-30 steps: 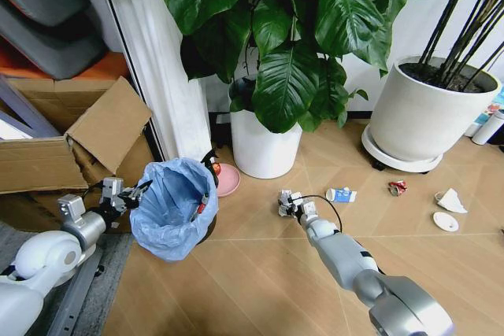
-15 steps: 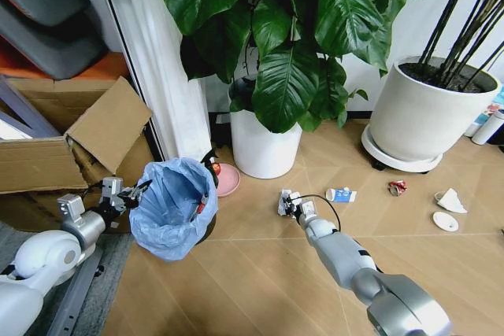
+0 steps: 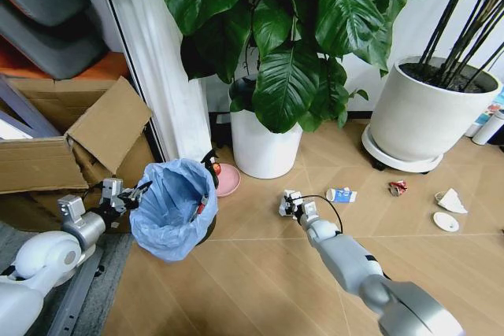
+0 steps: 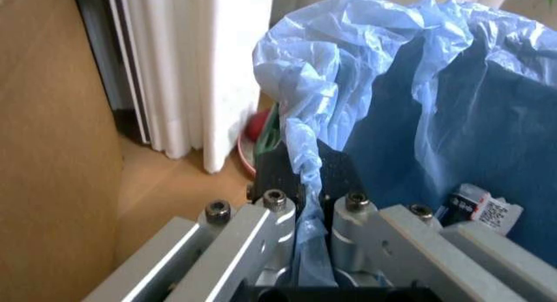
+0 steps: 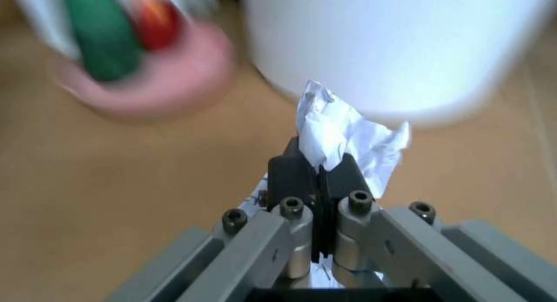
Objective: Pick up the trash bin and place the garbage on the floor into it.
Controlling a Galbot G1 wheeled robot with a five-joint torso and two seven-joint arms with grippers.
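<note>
1. A torn brown cardboard box [image 3: 75,143] with a loose flap sits at the far left, beside a white curtain [image 3: 161,76].
2. The left gripper [image 3: 135,192] has its fingers closed on the rim of the trash bin [image 3: 175,208]; in the left wrist view the fingers [image 4: 287,184] pinch a fold of the crinkly light-blue bag liner [image 4: 383,87].
3. The trash bin is small, round and dark, tilted toward the robot, next to the cardboard box on the chevron-plank floor [image 3: 252,273]. One small printed packet [image 4: 483,207] lies inside it.
4. A flat pink dish [image 3: 228,179] lies just behind the bin.
5. The right gripper [image 3: 288,204] is low over the floor, fingers clamped on one crumpled white paper wad [image 5: 344,135].
6. Four more litter pieces lie to the right: a blue-white carton [image 3: 342,194], a crushed red can [image 3: 397,187], a folded white wrapper [image 3: 451,200] and a round white lid [image 3: 446,222].
7. Two smooth white plant pots stand behind: one [image 3: 264,147], the other [image 3: 421,116].
</note>
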